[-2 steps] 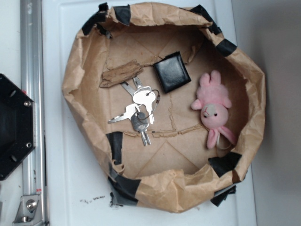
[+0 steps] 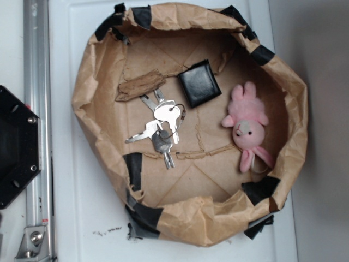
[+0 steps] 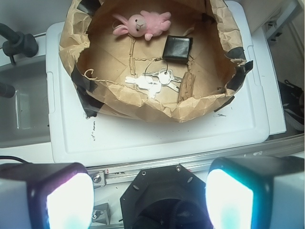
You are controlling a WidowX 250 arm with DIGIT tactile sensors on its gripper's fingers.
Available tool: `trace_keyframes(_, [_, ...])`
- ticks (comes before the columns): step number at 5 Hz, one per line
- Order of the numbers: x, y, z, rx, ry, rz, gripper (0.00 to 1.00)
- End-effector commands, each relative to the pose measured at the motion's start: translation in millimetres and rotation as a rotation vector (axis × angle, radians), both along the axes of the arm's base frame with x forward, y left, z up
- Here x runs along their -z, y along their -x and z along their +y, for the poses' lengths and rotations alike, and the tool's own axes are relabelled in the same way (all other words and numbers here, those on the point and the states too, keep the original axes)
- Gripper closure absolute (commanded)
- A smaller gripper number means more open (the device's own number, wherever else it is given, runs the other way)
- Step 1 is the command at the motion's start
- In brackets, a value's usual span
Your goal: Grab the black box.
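A WidowX gripper point(image 3: 150, 198), fingers spread wide and holding nothing, hangs high over the near edge of the white lid point(image 3: 157, 136). In the wrist view the black box point(image 3: 177, 48) lies flat at roughly 12 o'clock, well apart, inside the brown paper nest point(image 3: 143, 102), between the pink plush bunny point(image 3: 141, 24) and the keys point(image 3: 155, 81) (its sides sit slightly skewed to the fingers).

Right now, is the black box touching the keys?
No, in the exterior view the black box lies apart from the keys, with bare brown paper between them.
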State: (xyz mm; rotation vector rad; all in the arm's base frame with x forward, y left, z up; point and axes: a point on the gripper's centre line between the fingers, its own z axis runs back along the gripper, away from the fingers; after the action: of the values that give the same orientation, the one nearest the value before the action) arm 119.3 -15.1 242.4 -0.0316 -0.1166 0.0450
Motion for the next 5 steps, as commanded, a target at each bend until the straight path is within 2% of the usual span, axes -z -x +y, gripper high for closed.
trace_keyframes(1, [29.2,-68.1,28.3,0.068,-0.045,0.053,0.0])
trace_keyframes(3, [59.9,-115.3,39.0,0.365,-0.13,0.054,0.0])
trace_keyframes(4, [68.1,-133.2,37.7,0.518,-0.214,-0.002,0.0])
trace_keyframes(5, [79.6,-140.7,42.6,0.63,-0.267,-0.05,0.0])
